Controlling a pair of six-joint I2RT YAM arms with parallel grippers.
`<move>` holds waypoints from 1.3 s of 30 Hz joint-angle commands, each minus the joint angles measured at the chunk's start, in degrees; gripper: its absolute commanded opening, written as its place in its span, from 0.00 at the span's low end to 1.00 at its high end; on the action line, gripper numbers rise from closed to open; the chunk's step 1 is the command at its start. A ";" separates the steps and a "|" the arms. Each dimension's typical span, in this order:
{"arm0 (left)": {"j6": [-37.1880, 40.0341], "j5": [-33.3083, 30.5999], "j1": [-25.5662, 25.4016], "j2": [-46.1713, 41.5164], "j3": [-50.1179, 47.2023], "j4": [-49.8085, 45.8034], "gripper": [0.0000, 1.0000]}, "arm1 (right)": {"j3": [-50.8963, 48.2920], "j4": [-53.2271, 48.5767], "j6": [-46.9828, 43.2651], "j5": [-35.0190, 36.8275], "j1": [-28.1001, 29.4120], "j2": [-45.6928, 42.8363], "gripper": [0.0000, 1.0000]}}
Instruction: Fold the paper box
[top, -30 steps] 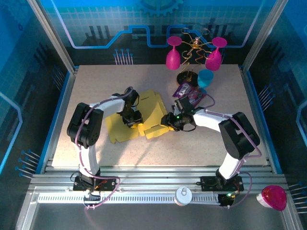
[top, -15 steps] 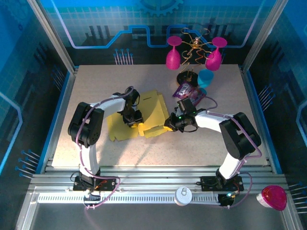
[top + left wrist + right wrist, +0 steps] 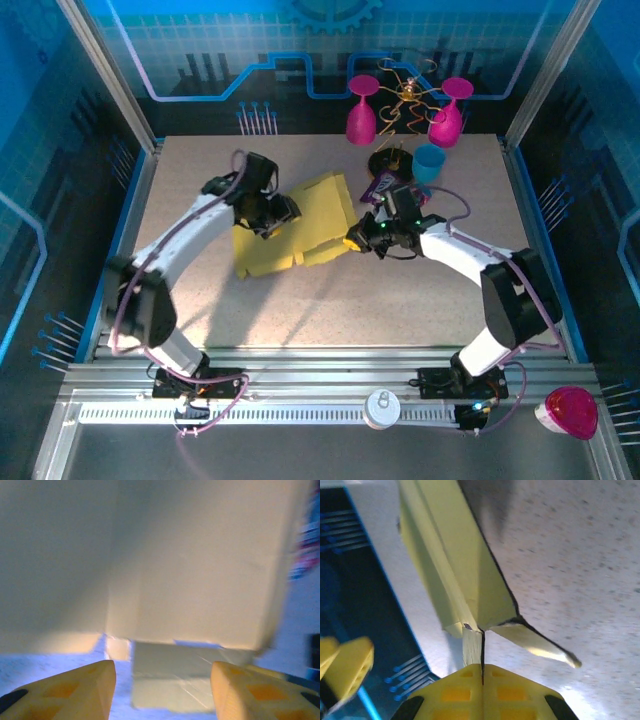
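Tabletop (image 3: 330, 310), one paper box (image 3: 300, 228)

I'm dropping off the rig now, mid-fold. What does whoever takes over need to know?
Left hand: open, holding nothing, facing the left side of the box.
Right hand: shut on a thin flap at the box's right edge.
Box: in the middle of the table, with part of it lifted off the surface between the two hands.
Done: the sheet is creased and partly raised.
Left: the walls are not squared up and the flaps hang loose, so it is not yet a finished box.
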 commanded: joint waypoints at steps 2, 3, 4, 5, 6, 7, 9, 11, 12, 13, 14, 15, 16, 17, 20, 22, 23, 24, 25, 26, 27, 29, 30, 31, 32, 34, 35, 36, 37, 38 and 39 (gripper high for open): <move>-13.40 -2.59 -2.54 -9.57 1.23 -0.41 0.64 | 3.29 4.82 12.89 4.04 -0.13 -3.09 0.00; -18.07 -1.97 -2.75 -11.23 0.71 -0.39 0.65 | 3.43 6.57 14.69 5.42 0.19 -3.43 0.00; -22.96 -1.74 -3.32 -13.02 -0.07 -0.13 0.65 | 3.42 8.75 16.62 6.94 0.54 -3.60 0.00; -26.53 -2.14 -4.32 -14.49 -0.69 0.47 0.65 | 3.39 10.81 18.19 7.82 0.85 -3.55 0.00; -30.14 -3.45 -5.49 -15.90 -1.27 0.81 0.67 | 3.53 12.56 19.65 8.41 1.01 -3.33 0.00; -33.33 -4.90 -6.64 -17.07 -1.70 0.82 0.68 | 3.80 14.46 21.48 9.04 1.42 -2.98 0.00; -38.61 -6.38 -7.95 -18.41 -3.16 1.62 0.69 | 4.48 16.84 23.92 10.07 2.16 -2.21 0.00; -42.78 -6.79 -8.77 -19.01 -5.79 4.18 0.70 | 5.49 17.96 25.72 10.50 2.93 -1.35 0.00; -44.91 -6.95 -9.32 -19.03 -7.21 6.10 0.70 | 6.08 18.31 26.56 10.56 3.40 -0.93 0.00; -46.56 -7.16 -9.64 -18.74 -8.64 8.25 0.70 | 6.56 18.37 27.29 10.75 3.95 -0.51 0.00; -48.12 -7.03 -9.98 -18.28 -9.33 8.88 0.70 | 6.84 18.48 27.82 10.90 4.30 -0.31 0.00; -49.62 -7.10 -10.21 -17.77 -9.94 9.99 0.71 | 7.00 19.22 28.62 11.24 4.87 -0.03 0.00; -50.34 -7.47 -10.58 -17.18 -10.62 12.17 0.72 | 7.16 19.70 29.38 11.58 5.32 0.19 0.00; -50.99 -7.66 -10.71 -16.60 -10.92 13.47 0.73 | 7.32 19.99 29.94 11.65 5.60 0.36 0.00; -51.33 -9.93 -10.75 -14.80 -10.93 16.38 0.76 | 7.50 20.82 31.38 12.09 6.47 0.45 0.00; -51.08 -12.76 -10.73 -14.14 -10.87 18.65 0.76 | 7.54 20.23 31.78 12.27 6.78 0.08 0.00; -50.53 -13.80 -10.73 -13.77 -10.88 19.76 0.76 | 7.46 20.06 31.92 12.27 6.88 -0.09 0.00; -49.81 -14.90 -10.73 -13.40 -10.67 20.14 0.77 | 7.31 20.04 32.29 12.27 6.93 -0.34 0.00; -49.35 -15.72 -10.69 -13.00 -10.49 20.47 0.76 | 7.05 20.09 32.64 12.31 7.02 -0.57 0.00; -49.03 -16.13 -10.70 -12.69 -10.87 21.51 0.76 | 6.84 20.25 33.00 12.31 7.06 -0.75 0.00; -48.91 -16.17 -10.63 -12.30 -11.79 23.64 0.76 | 6.65 20.35 33.33 12.36 7.17 -0.97 0.00; -50.01 -15.61 -10.55 -11.46 -13.61 27.06 0.74 | 6.55 20.53 33.76 12.36 7.28 -1.29 0.00; -50.30 -15.38 -10.51 -10.90 -14.27 28.83 0.73 | 6.56 20.45 34.06 12.36 7.36 -1.48 0.00; -50.08 -15.29 -10.42 -10.41 -14.36 29.65 0.72 | 6.68 20.40 34.37 12.41 7.40 -1.58 0.00; -49.75 -15.43 -10.31 -10.04 -14.31 30.17 0.70 | 6.73 20.33 34.62 12.32 7.54 -1.68 0.00; -47.51 -15.51 -9.74 -9.14 -14.22 33.07 0.60 | 7.12 19.48 34.77 12.23 7.78 -2.07 0.00; -46.56 -15.25 -9.26 -8.64 -13.99 33.66 0.56 | 7.29 19.06 34.82 12.34 7.87 -2.33 0.00; -45.63 -14.96 -8.79 -8.13 -13.62 33.98 0.51 | 7.34 18.51 34.80 12.51 8.05 -2.73 0.00; -44.92 -14.72 -8.20 -7.75 -13.60 34.69 0.45 | 7.35 18.13 34.93 12.70 8.24 -3.12 0.00; -44.36 -14.43 -7.86 -7.48 -13.71 35.43 0.37 | 7.35 17.93 35.06 12.89 8.38 -3.37 0.00; -44.15 -14.17 -7.59 -7.41 -13.90 36.44 0.27 | 7.35 17.76 35.20 13.06 8.48 -3.66 0.00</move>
